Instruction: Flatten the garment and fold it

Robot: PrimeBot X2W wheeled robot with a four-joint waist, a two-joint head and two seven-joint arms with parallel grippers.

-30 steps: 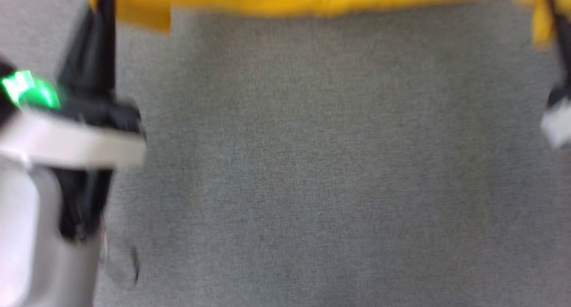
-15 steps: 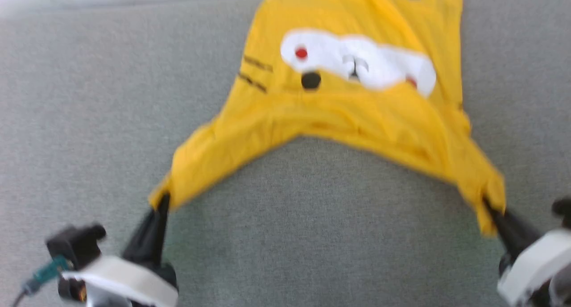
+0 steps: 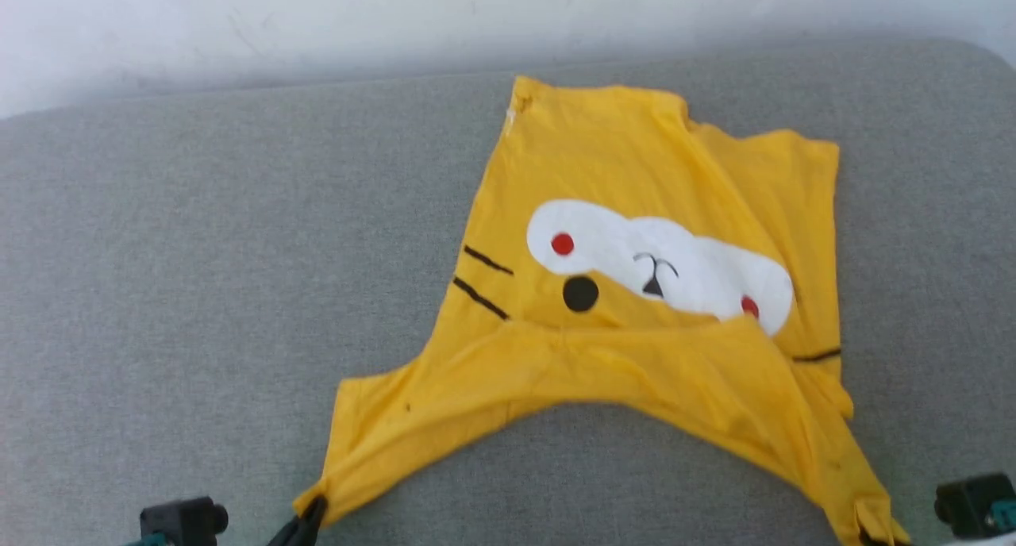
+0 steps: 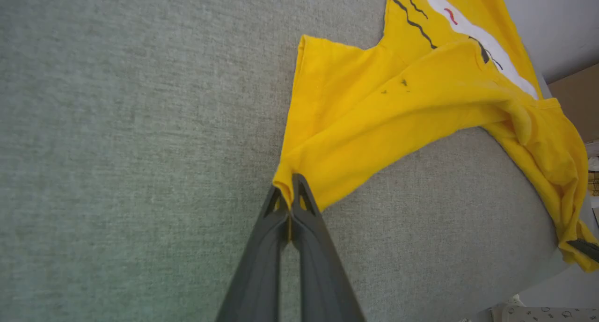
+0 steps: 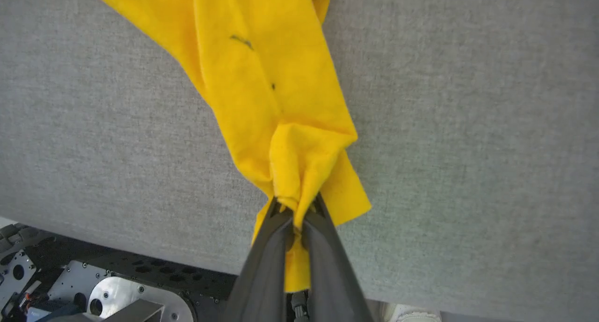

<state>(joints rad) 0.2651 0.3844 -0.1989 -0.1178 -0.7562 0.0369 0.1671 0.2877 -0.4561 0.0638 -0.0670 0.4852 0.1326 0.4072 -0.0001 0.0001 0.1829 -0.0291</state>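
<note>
Grey padded surface [image 3: 198, 292]: garment [image 3: 603, 149] lay rumpled on it, near edge arched. Left gripper [image 4: 291, 191] pinched one corner; right gripper [image 5: 297, 206] clamped bunched wad by surface edge. I judged risks: uneven pull twisting cloth, thin corner slipping free.

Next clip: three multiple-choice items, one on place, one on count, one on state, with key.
1. Where does the yellow T-shirt lie?
A. on a grey fabric surface
B. on a wooden floor
C. in a basket
2. How many red dots are on its white patch?
A. one
B. two
C. four
3. The left gripper is:
A. open
B. shut on a shirt corner
C. shut on nothing
Key: 1 A, grey weave all around it; 2 B, one dot near each end; 3 B, yellow cloth is pinched in it.
</note>
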